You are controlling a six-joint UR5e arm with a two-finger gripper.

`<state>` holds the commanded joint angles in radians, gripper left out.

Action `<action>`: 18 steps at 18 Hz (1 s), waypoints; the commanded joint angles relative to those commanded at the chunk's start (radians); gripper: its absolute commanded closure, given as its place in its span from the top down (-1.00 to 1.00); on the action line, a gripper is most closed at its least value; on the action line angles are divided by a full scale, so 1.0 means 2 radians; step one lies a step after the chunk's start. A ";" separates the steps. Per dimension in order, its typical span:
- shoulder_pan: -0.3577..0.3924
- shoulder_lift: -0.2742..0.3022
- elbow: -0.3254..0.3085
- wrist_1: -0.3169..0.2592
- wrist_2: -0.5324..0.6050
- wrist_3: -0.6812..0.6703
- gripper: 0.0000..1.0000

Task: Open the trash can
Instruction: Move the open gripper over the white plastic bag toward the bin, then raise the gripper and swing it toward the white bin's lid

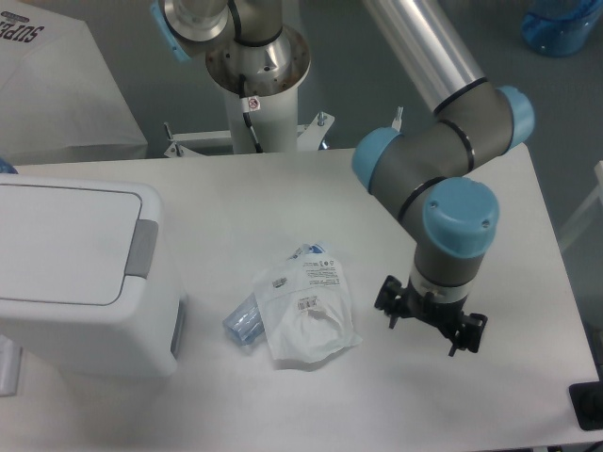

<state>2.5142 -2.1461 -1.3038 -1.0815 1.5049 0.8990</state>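
Observation:
The trash can (71, 273), a boxy white bin, stands at the table's left edge. Its flat lid lies closed, and the grey push tab (141, 249) sits on the lid's right side. My gripper (431, 317) hangs over the right part of the table, pointing straight down, far to the right of the bin. From above its black body shows under the blue wrist joint. The fingers show below it, spread wide open. Nothing visible is held.
A clear plastic packet with a printed label (306, 304) lies mid-table between the bin and my gripper. A bluish item (244, 320) is at the packet's left edge. The arm's base column (254, 85) stands behind the table's far edge. A black object (588, 405) sits at the front right corner.

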 joint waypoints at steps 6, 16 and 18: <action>0.000 0.026 -0.030 0.000 -0.077 -0.021 1.00; -0.031 0.101 -0.064 0.000 -0.159 -0.091 1.00; -0.031 0.117 -0.073 0.001 -0.180 -0.097 1.00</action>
<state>2.4513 -1.9115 -1.4496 -1.0799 1.1446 0.7057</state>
